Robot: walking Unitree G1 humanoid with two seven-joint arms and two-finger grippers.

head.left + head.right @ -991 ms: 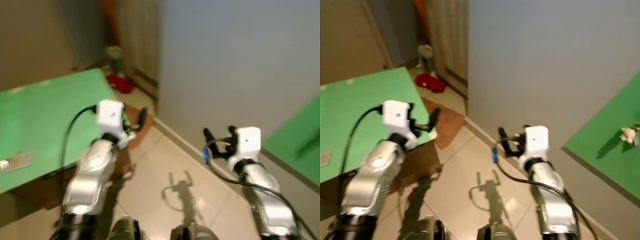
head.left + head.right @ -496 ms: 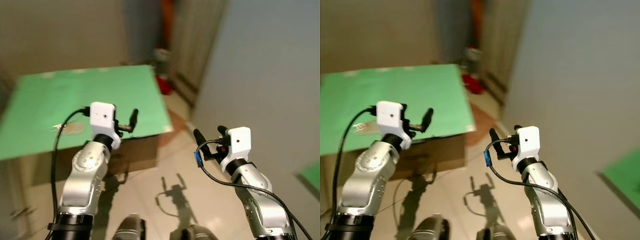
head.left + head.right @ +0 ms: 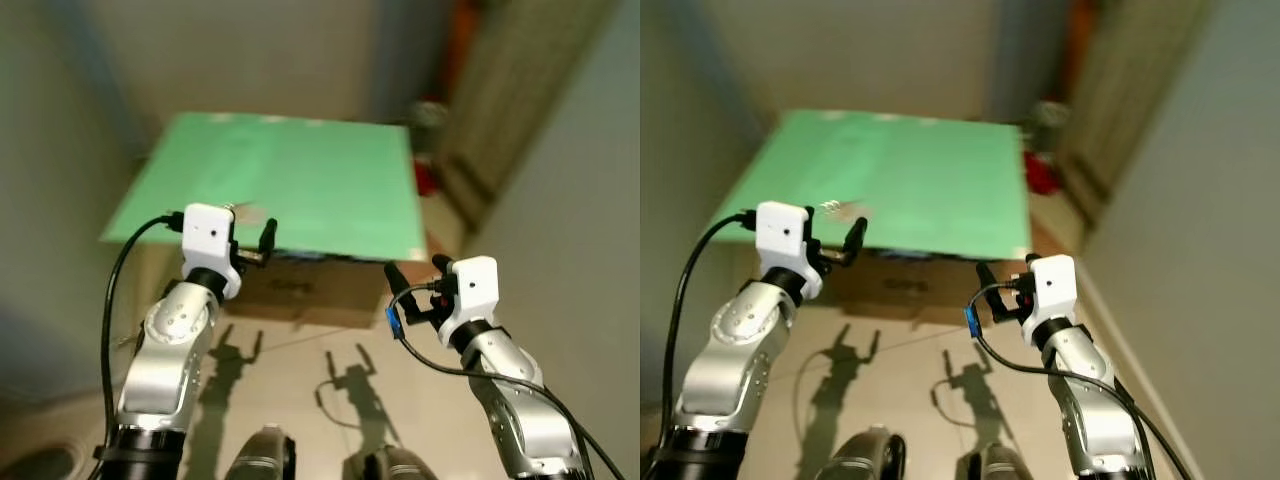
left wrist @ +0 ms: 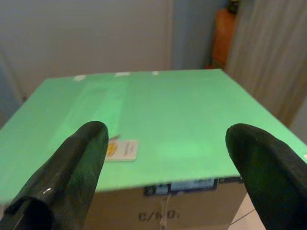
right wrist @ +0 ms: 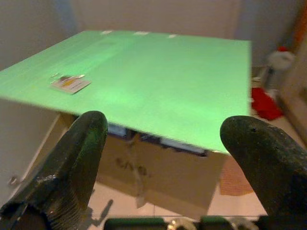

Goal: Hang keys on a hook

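Landmark: green worktop [image 3: 300,180], set on a cardboard box [image 4: 192,211].

Left tool [image 3: 262,240]: released, fingers wide apart, empty, raised at the worktop's near edge.

Keys [image 5: 69,82]: lying flat on the worktop's left part with a pale tag, well ahead of both tools. Judged light, rigid, loose-jointed and apt to slide; best pinched at the ring or tag.

Right tool [image 3: 400,280]: released, empty, just short of the worktop's near right corner.

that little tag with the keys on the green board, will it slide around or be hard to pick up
The key tag lies flat on the smooth green board, so it would probably slide if nudged. Being thin, it may be awkward to pinch. It looks light.
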